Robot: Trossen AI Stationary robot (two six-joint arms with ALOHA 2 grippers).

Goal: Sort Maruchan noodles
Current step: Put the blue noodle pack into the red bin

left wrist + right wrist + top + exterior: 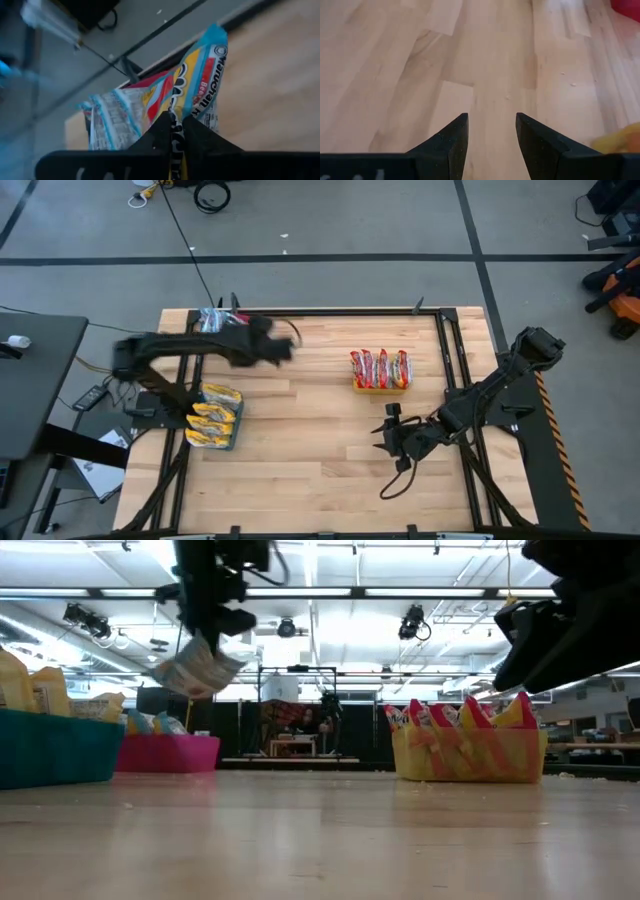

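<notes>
My left gripper (270,348) (212,628) (175,120) hangs over the far-left part of the table, shut on a silver-blue Maruchan packet (195,668) (150,105); in the high view the arm hides that packet. More silver-blue packets stand in a red bin (215,320) (165,752) at the far-left corner. Yellow-orange packets (212,418) fill a blue bin (55,750) at the left edge. Red packets (380,367) (455,720) stand upright in a yellow bin (470,760). My right gripper (385,430) (491,117) is open above bare wood on the right. My left gripper pinches the silver-blue packet between its two fingers (197,137) by an edge (176,131), coming at it from above. The packet is lifted clear of the table and hangs tilted below the fingers (215,615), crumpled near the hold.
Bare wooden tabletop (300,440) spreads across the middle and near side between the bins. A black frame rail (330,311) runs along the far edge. My right arm's dark body (570,620) fills the upper right of the low view.
</notes>
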